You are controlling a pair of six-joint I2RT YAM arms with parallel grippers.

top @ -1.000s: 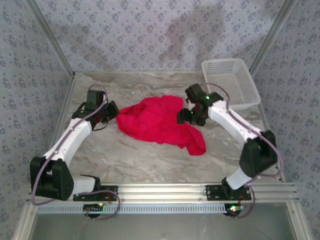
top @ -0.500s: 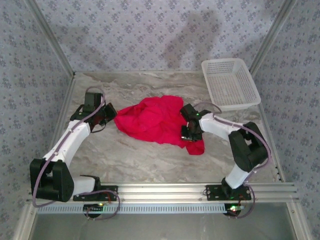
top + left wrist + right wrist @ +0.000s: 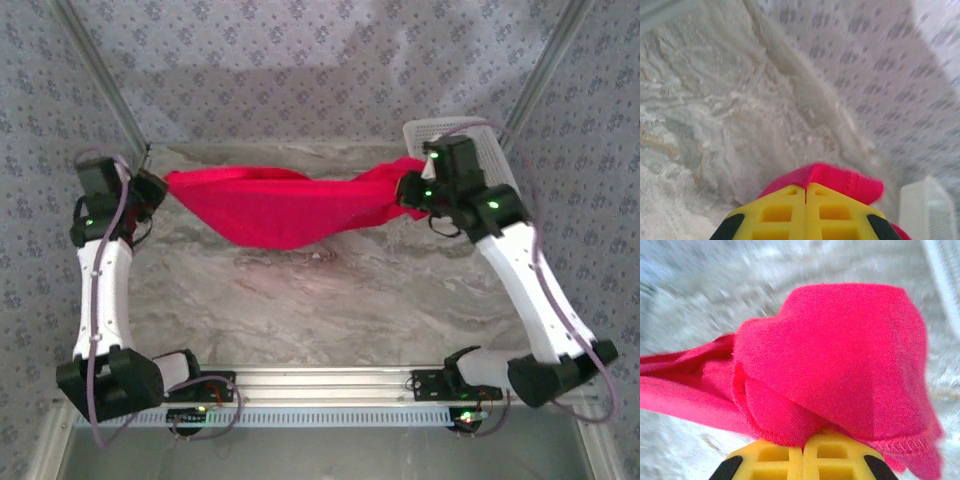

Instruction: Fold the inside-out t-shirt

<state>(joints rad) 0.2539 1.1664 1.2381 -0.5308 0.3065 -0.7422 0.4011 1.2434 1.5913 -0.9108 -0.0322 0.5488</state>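
Pale grey-veined marble tabletop (image 3: 330,300), white mesh basket (image 3: 497,155) at its far right corner

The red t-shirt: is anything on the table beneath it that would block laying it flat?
Nothing visible. The t-shirt hangs stretched between the left gripper and right gripper over bare table; the white mesh basket sits aside at far right.

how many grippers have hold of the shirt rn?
2. The left gripper is shut on the left end of the red t-shirt; the right gripper is shut on its right end, near the white basket. The cloth hangs stretched between them.
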